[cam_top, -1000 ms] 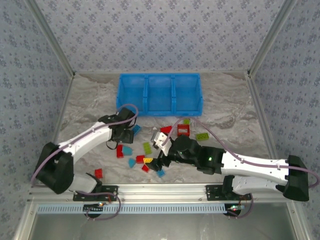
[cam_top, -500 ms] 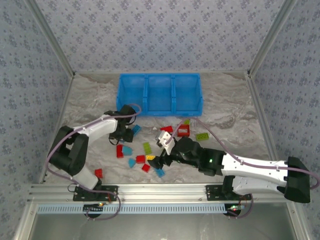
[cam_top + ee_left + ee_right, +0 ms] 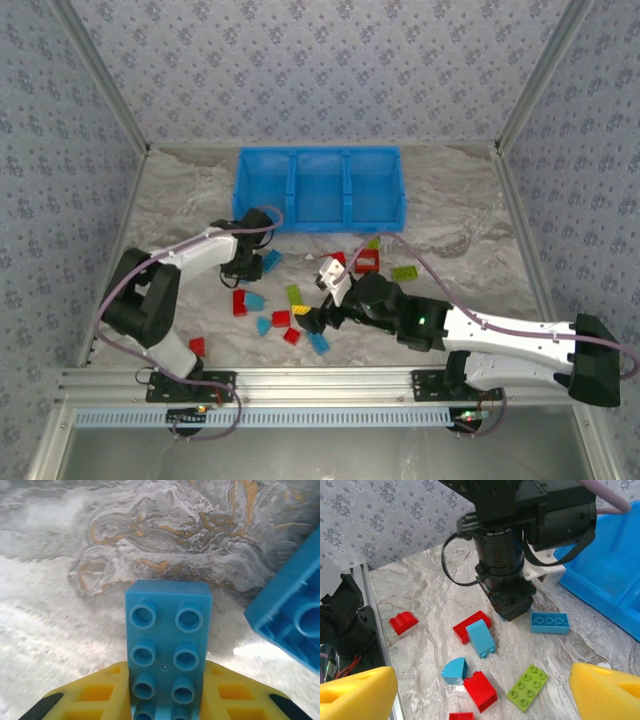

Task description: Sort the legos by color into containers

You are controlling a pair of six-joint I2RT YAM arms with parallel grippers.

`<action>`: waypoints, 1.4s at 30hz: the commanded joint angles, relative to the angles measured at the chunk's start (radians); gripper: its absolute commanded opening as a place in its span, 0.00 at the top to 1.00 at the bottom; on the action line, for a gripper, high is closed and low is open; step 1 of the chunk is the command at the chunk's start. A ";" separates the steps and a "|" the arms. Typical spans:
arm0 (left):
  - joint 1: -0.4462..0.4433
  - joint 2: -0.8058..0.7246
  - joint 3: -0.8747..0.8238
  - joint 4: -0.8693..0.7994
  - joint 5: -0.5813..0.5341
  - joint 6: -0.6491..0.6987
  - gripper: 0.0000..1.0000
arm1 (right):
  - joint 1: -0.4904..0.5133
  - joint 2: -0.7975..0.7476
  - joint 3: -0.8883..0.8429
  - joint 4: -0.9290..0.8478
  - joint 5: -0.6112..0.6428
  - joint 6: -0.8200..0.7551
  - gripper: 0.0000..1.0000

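The left end effector point(image 3: 514, 607) points straight down at the marbled surface point(image 3: 180, 200), a little in front of the blue bin point(image 3: 320, 222). Its yellow pads point(image 3: 95, 695) are pressed against the two long sides of a light blue brick point(image 3: 167, 640), studs facing the wrist camera, so it is pinching that piece. A second light blue brick point(image 3: 290, 615) lies just beside it on the right.

The right end effector point(image 3: 310, 315) hangs over the loose legos near the front of the surface with its fingers spread wide and nothing between them. Under it I can see a red brick point(image 3: 480, 690), with a lime green plate point(image 3: 527, 687) just beside it, a rounded light blue piece point(image 3: 455, 670) and a sloped light blue brick point(image 3: 481, 637) leaning on a flat red one point(image 3: 470, 626). A small red piece point(image 3: 403, 622) sits apart toward the rail
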 commanded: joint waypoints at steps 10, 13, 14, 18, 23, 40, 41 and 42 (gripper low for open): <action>0.031 0.122 0.531 -0.141 -0.005 -0.033 0.72 | -0.105 0.108 0.116 0.140 0.176 -0.039 0.08; 0.077 0.242 0.669 -0.153 -0.004 -0.050 0.72 | -0.125 0.131 0.150 0.137 0.181 -0.036 0.08; 0.088 0.284 0.717 -0.155 0.001 -0.050 0.72 | -0.131 0.134 0.156 0.136 0.181 -0.035 0.08; 0.117 0.464 0.902 -0.204 0.026 -0.031 0.73 | -0.150 0.136 0.159 0.117 0.178 -0.020 0.08; 0.141 0.629 1.060 -0.283 0.045 -0.050 0.73 | -0.166 0.124 0.140 0.094 0.187 0.006 0.08; 0.162 0.611 1.037 -0.253 0.134 -0.076 0.44 | -0.232 0.045 0.105 -0.090 0.246 0.106 0.07; 0.160 0.598 1.039 -0.255 0.136 -0.077 0.45 | -0.241 0.039 0.109 -0.120 0.262 0.116 0.07; 0.159 0.579 1.039 -0.255 0.134 -0.080 0.45 | -0.256 0.035 0.118 -0.177 0.290 0.143 0.07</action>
